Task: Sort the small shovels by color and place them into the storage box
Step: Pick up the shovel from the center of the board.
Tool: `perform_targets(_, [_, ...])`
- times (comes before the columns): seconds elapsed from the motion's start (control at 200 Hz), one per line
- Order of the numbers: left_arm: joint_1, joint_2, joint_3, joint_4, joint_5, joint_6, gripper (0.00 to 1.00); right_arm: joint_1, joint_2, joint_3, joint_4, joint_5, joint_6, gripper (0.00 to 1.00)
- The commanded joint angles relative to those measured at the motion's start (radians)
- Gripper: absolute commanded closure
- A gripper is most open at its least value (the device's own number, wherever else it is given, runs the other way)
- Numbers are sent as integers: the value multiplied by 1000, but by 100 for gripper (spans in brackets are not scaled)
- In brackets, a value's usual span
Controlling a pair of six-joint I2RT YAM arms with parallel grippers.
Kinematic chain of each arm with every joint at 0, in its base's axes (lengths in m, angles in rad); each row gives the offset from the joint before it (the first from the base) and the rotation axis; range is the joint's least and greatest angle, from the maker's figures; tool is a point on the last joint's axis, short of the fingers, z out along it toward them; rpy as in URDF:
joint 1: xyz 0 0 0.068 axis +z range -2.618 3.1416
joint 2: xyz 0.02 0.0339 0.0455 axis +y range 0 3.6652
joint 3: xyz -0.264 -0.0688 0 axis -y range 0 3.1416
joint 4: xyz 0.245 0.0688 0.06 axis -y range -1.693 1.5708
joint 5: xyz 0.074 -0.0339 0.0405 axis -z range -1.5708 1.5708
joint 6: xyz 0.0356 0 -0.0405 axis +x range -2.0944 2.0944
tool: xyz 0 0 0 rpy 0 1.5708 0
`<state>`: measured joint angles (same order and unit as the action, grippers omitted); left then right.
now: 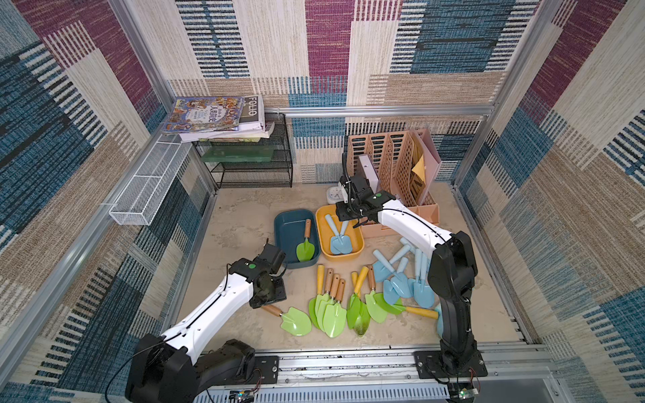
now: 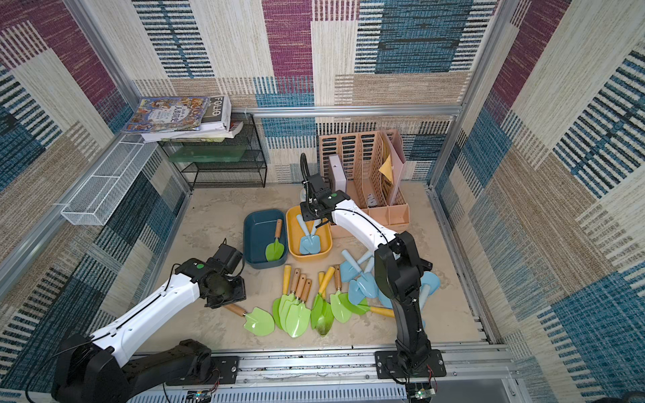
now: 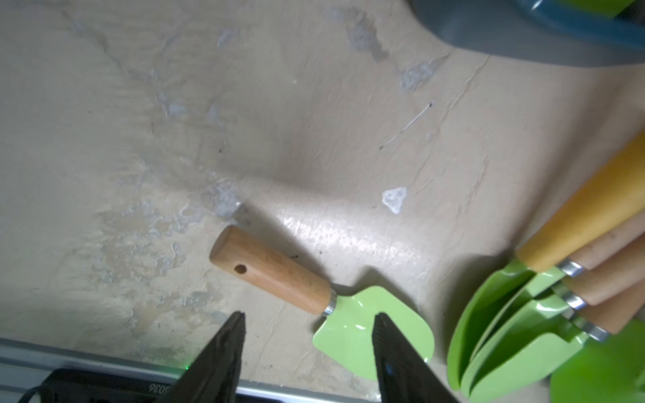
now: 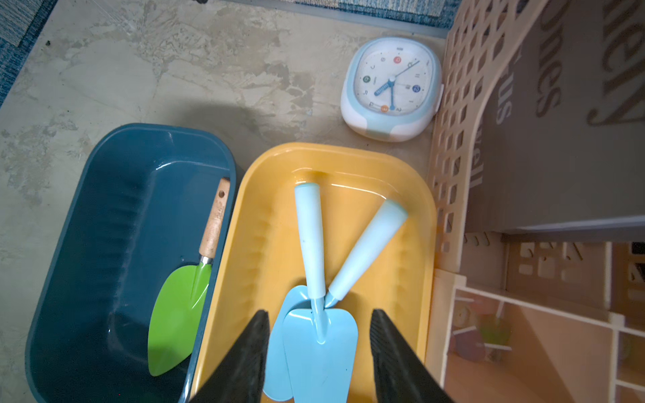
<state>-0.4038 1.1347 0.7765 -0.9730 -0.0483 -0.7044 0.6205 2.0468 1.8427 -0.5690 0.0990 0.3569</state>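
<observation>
Two storage boxes stand side by side. The dark teal box (image 1: pixel 279 223) holds one green shovel (image 4: pixel 178 307) with a wooden handle. Two pale blue shovels (image 4: pixel 319 349) lie crossed in the yellow box (image 4: pixel 335 150). My right gripper (image 4: pixel 321 311) hangs open above their blades, gripping nothing. A lone green shovel (image 3: pixel 275 272) with a wooden handle lies on the floor, and my left gripper (image 3: pixel 310 315) is open just above where its handle meets the blade. Several more green shovels (image 1: pixel 331 307) and blue shovels (image 1: pixel 401 275) lie in piles in front of the boxes.
A small clock (image 4: pixel 392 87) lies behind the yellow box, beside a pink file organiser (image 1: pixel 394 167). At the back left stand a black wire rack (image 1: pixel 251 160) with books (image 1: pixel 213 115) on top and a white mesh basket (image 1: pixel 146 188) on the side rail.
</observation>
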Motion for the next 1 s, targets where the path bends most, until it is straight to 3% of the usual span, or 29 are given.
perform_targets(0.0, [-3, -30, -26, -32, 43, -59, 39, 0, -18, -25, 13, -29, 0, 50])
perform_targets(0.426, [2, 94, -74, 26, 68, -183, 39, 5, -61, -97, 14, -47, -12, 50])
perform_targets(0.716, [47, 200, -94, 133, 74, -184, 42, 4, -80, -135, 31, -54, -2, 50])
perform_targets(0.997, [85, 315, -32, 160, 81, -125, 85, 4, -82, -146, 37, -56, 19, 52])
